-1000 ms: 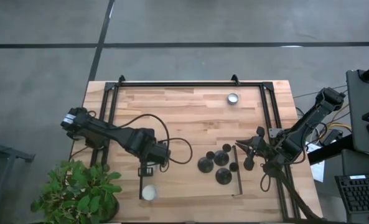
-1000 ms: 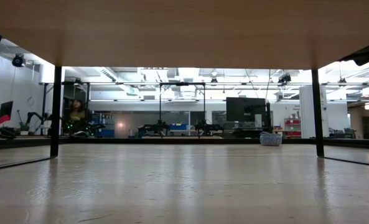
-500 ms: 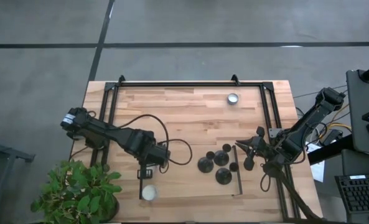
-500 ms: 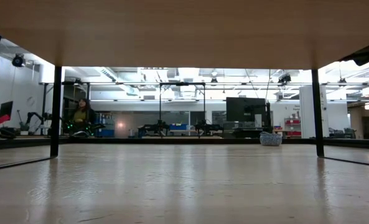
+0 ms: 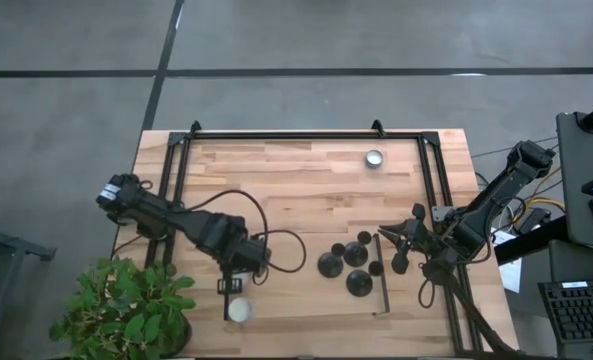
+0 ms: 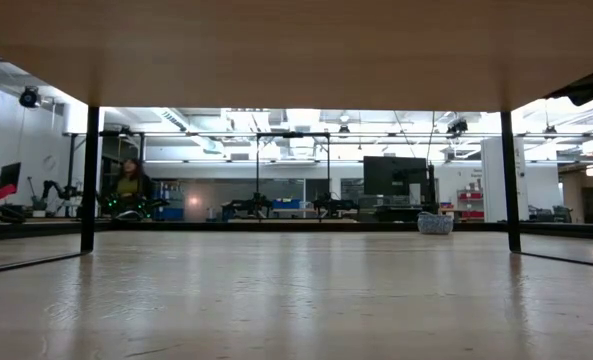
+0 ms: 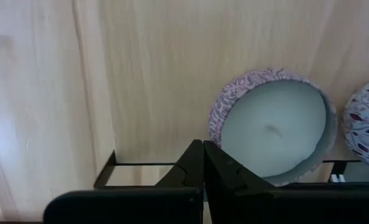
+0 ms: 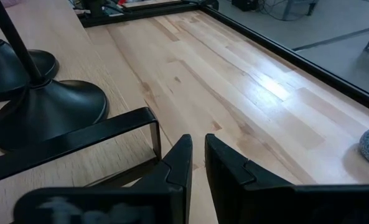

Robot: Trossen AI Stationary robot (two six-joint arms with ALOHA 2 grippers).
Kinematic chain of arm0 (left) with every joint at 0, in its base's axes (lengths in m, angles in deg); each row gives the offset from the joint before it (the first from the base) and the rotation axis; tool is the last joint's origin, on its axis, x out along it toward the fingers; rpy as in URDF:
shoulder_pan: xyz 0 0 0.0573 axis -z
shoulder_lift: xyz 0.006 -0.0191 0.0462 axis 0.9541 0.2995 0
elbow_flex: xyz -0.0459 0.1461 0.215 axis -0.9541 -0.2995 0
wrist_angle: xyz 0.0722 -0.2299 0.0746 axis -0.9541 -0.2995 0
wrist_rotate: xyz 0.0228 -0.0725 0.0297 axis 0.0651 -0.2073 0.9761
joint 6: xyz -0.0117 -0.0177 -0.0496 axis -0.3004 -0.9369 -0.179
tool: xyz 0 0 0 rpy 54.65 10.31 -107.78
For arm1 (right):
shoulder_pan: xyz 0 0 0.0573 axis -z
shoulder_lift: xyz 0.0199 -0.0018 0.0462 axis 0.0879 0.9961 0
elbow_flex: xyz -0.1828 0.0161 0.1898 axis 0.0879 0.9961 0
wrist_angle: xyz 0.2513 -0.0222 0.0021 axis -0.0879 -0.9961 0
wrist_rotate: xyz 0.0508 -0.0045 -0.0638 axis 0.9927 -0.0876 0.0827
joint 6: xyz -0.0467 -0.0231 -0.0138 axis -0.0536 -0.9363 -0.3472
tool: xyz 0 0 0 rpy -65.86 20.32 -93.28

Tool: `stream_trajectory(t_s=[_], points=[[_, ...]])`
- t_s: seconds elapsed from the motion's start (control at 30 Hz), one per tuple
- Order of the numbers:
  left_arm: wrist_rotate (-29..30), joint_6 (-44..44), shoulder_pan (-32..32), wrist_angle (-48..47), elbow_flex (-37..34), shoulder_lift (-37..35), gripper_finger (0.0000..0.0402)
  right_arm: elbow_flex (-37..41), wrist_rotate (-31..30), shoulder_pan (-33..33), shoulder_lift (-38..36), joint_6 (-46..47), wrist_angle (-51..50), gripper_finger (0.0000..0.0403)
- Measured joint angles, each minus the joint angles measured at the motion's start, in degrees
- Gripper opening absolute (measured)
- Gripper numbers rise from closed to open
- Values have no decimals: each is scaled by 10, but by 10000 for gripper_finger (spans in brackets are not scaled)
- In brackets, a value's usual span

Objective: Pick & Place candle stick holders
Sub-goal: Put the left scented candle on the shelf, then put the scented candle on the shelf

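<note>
From above, the candle stick holders point(image 5: 346, 262) stand together near the desk's point(image 5: 306, 190) front right edge, the right gripper point(image 5: 404, 240) just beside them; in its wrist view the left gripper point(image 7: 203, 163) has its fingers together over a candle point(image 7: 272, 130); the right wrist view shows its fingers nearly together, holding nothing

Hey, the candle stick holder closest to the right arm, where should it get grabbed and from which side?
Probably by its thin stem, coming level from the right end effector side. That candle stick holder stands upright on a wide disc base, too broad and low to pinch, and the other holders crowd its far side. Both end effectors look shut, so the fingers must open first.
</note>
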Motion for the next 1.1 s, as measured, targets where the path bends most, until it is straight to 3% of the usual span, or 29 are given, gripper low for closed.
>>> stream_trajectory(t_s=[0.67, 0.83, 1.1], points=[[-44, -37, 20, 11, 0, 0, 0, 0, 1, 0, 0, 0, 0, 38], [-6, -42, 20, 9, 0, -5, 0, 0, -4, 0, 0, -3, -1, 38], [94, -35, 12, 10, 0, -30, 0, 0, -63, 5, -7, 25, -5, 38]])
